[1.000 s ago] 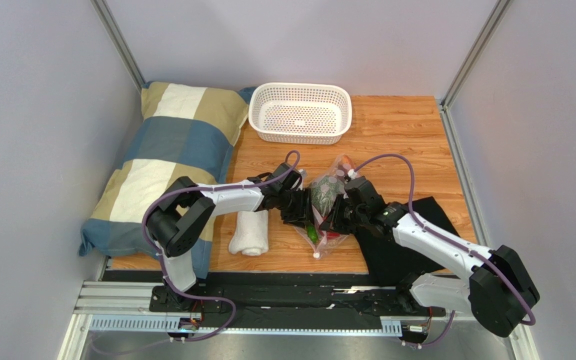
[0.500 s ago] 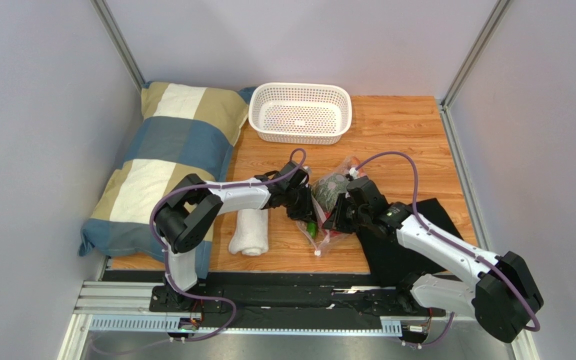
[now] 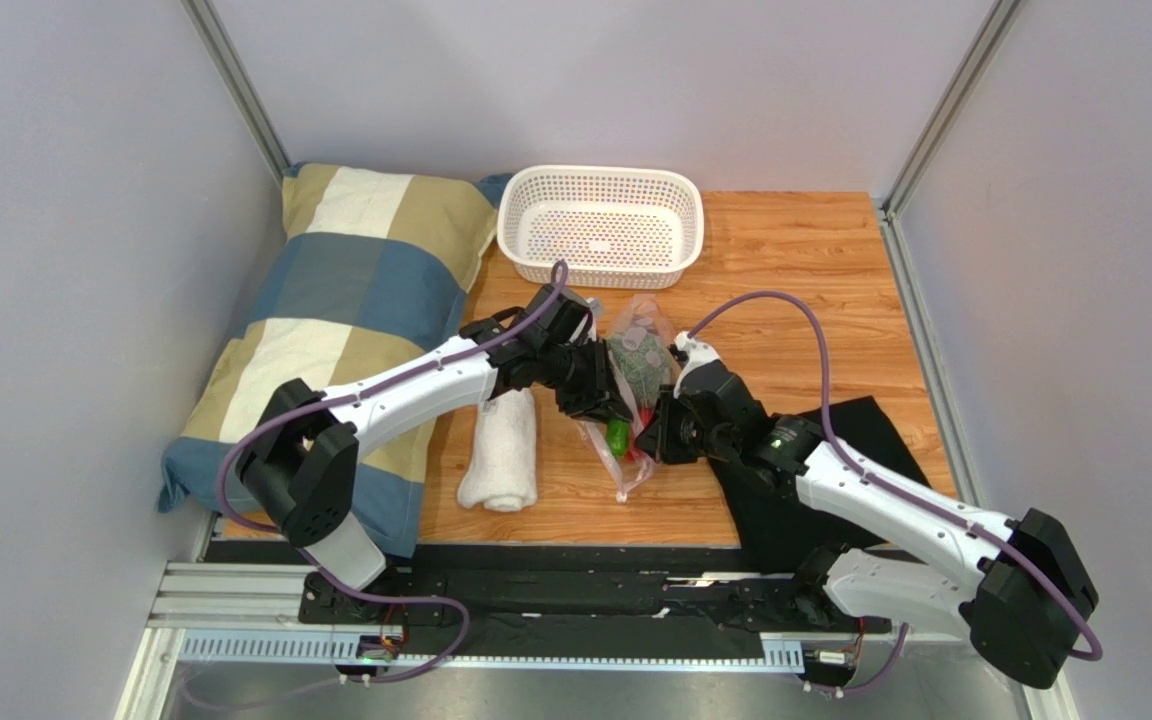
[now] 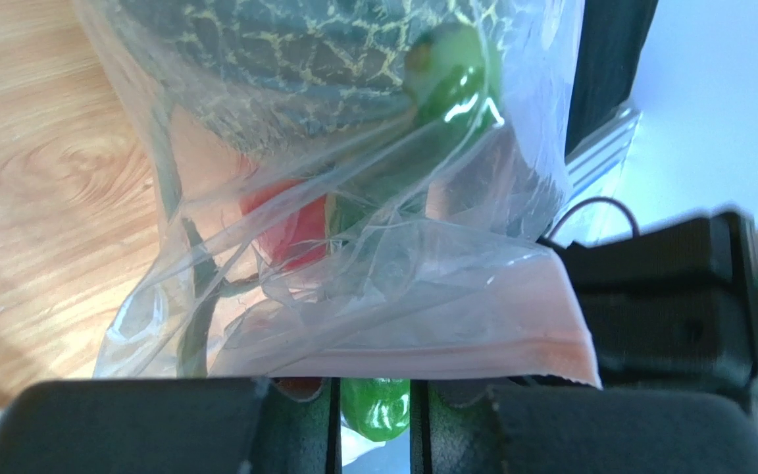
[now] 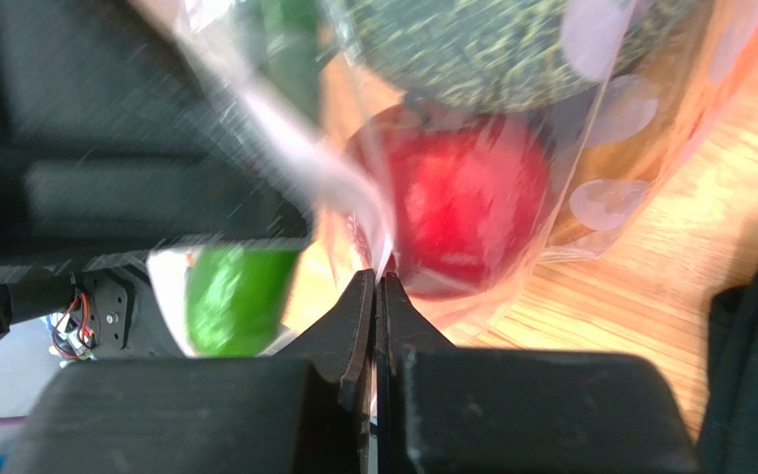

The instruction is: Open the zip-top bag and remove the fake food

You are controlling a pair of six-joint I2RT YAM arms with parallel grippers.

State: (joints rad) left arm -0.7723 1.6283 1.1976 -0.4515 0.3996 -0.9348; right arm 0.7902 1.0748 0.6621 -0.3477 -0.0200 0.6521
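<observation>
Clear dotted zip-top bag (image 3: 636, 324) of red-and-green fake food (image 5: 462, 202), left claw (image 4: 371, 393) closed at its mouth, right claw (image 5: 377, 294) tight on it.

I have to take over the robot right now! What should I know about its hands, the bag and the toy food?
Left gripper: closed at the pink-edged mouth of the zip-top bag, where the slim green pepper shows between its fingers. I cannot tell whether plastic lies in between.
Right gripper: shut, pinching the bag's plastic edge.
Bag: mid-table, between both grippers. The bumpy green vegetable and red tomato are inside it.
Done: both grippers have a hold.
Left: spread the mouth and take every toy out.
</observation>
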